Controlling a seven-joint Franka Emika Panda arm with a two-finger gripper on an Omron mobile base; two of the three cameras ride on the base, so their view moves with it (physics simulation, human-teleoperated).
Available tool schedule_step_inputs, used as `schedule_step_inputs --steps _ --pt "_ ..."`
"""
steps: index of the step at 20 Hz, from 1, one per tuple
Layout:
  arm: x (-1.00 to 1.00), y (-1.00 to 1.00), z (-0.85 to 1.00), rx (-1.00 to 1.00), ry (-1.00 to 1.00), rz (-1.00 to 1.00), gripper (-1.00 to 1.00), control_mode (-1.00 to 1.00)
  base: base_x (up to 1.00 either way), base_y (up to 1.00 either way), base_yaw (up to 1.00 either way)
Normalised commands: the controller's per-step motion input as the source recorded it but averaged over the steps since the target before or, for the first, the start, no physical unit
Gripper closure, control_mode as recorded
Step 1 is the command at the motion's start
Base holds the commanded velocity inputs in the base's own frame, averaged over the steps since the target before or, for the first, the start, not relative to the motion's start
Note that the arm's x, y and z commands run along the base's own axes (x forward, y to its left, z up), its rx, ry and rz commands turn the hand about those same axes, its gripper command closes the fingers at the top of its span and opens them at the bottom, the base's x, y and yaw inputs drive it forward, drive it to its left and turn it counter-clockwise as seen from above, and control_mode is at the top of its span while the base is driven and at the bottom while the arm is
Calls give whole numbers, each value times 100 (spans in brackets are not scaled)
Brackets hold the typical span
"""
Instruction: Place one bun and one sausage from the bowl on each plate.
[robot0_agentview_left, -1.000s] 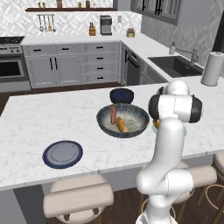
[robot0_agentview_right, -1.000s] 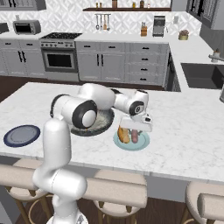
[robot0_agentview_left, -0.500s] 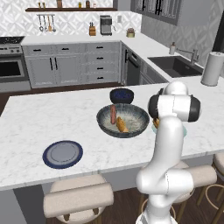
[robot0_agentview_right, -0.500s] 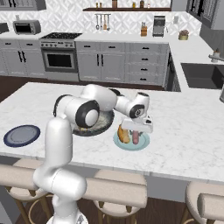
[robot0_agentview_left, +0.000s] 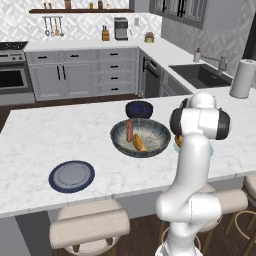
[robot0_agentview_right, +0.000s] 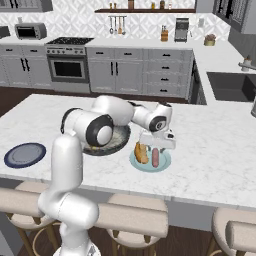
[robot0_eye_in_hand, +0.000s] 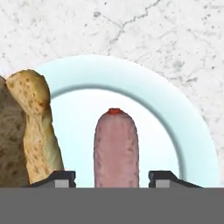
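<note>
Gripper (robot0_eye_in_hand: 116, 177) jaws apart, straddling sausage (robot0_eye_in_hand: 116, 148) on teal plate (robot0_eye_in_hand: 192, 144), not clamping; risk — lifting skewed drags sausage against bun (robot0_eye_in_hand: 37, 131); could roll off.

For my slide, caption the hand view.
Open gripper straddles a sausage lying on the pale teal plate beside a bun.
</note>
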Motion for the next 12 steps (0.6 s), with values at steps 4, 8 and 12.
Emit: schedule_step_inputs --steps 4,8,12 --pt "0 19 83 -1 0 -5 -100 -100 0 0 0" --pt "0 74 73 -1 4 -1 -100 -100 0 0 0" --pt "-2 76 39 0 3 0 -100 -100 0 0 0"
